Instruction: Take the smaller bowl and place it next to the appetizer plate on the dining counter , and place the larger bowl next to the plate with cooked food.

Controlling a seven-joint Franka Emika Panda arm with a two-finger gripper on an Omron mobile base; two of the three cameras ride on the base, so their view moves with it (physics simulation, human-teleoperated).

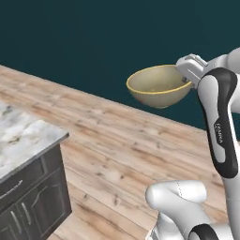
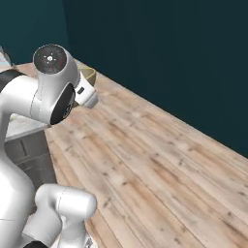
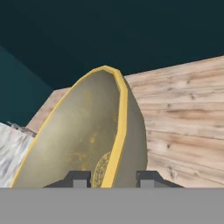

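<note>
The hand [image 3: 109,178] grips the larger bowl [image 1: 158,86] by its rim, one finger [image 3: 78,178] inside the wall and the other outside, w/ the yellowish edge pinched between them. A rim grip looks like the only workable one, since the bowl is too wide to span across. The bowl hangs in mid-air over the wood floor [image 1: 126,140], well apart from any surface, held roughly level in the left base view w/ its mouth up; nothing shows inside it. The arm [image 1: 220,122] reaches up and out at the right of that view, which keeps the bowl high and free of the grey cabinets. A marble bench [image 1: 23,136] over dark cabinet doors sits at near left, not under the bowl. Judged from this: carry stage, bowl not yet set down, its plate not in sight.
</note>
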